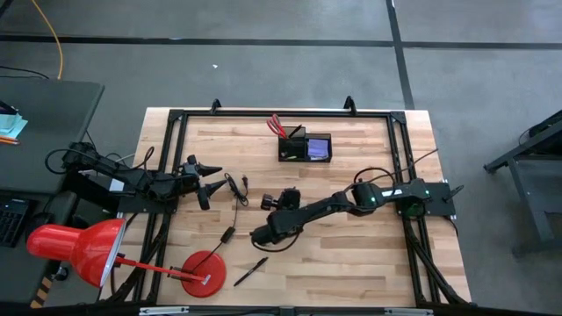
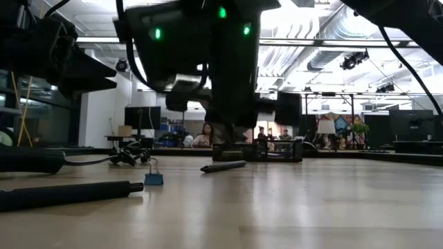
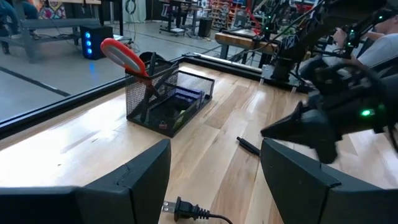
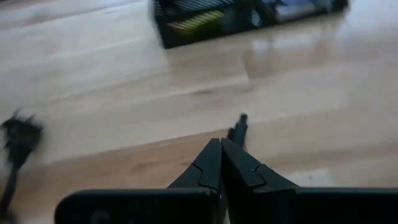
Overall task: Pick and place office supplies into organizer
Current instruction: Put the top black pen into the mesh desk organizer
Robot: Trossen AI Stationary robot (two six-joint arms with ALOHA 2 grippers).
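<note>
The black mesh organizer point(image 1: 305, 146) stands near the table's far edge. Red-handled scissors point(image 3: 124, 56) stand in its cup section and a purple pad point(image 3: 186, 98) lies in its tray. One black pen point(image 4: 239, 128) lies on the wood just beyond the fingertips of my right gripper point(image 4: 221, 144), which is shut and slants down toward the far edge near the table's middle point(image 1: 283, 200). Another pen point(image 1: 250, 270) lies near the front edge. My left gripper point(image 3: 214, 186) waits open at the table's left point(image 1: 209, 180), with nothing between its fingers. My right gripper's shut fingertips stand right at the pen's near end point(image 4: 234, 138), slanting down from the table's near side and roughly in line with the pen. I cannot tell whether they touch it. The pen lies flat on the table.
A red desk lamp point(image 1: 79, 250) with its round base point(image 1: 204, 272) stands at the front left corner. A thin black cable with a plug point(image 3: 186, 210) lies between the two grippers. People sit in the room beyond the table point(image 2: 206, 135).
</note>
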